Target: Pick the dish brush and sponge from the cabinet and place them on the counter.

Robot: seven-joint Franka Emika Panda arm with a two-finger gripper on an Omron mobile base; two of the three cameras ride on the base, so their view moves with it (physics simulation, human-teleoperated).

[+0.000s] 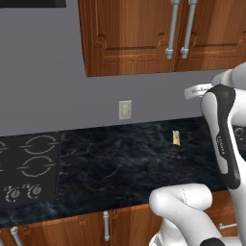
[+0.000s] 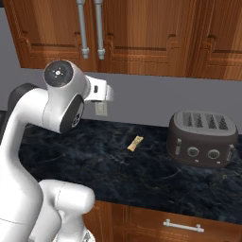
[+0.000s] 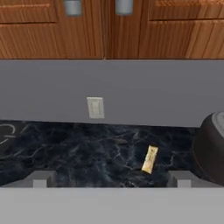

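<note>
Your pincer (image 3: 113,179) is spread wide, its two fingertips well apart at the bottom of the hand view. It points toward the wall (image 3: 153,92), with the black stone counter (image 1: 110,168) below and the wooden cabinet (image 1: 132,36) above.

You have the sponge (image 2: 135,143) lying flat on the counter, nearer the wall than the front edge. It is a small yellow-tan piece, narrower in the middle, and in the right base view it sits to the left of the dark four-slot toaster (image 2: 203,138), apart from it. In the hand view you see it tilted, low and right of centre, between the toaster and the pale switch plate (image 3: 95,107) on the wall.

Above, the cabinet doors are closed, with two long silver handles (image 1: 173,29) side by side. On the left in the left base view, you can see the black stovetop (image 1: 31,166) with its ring burners and knobs.
</note>
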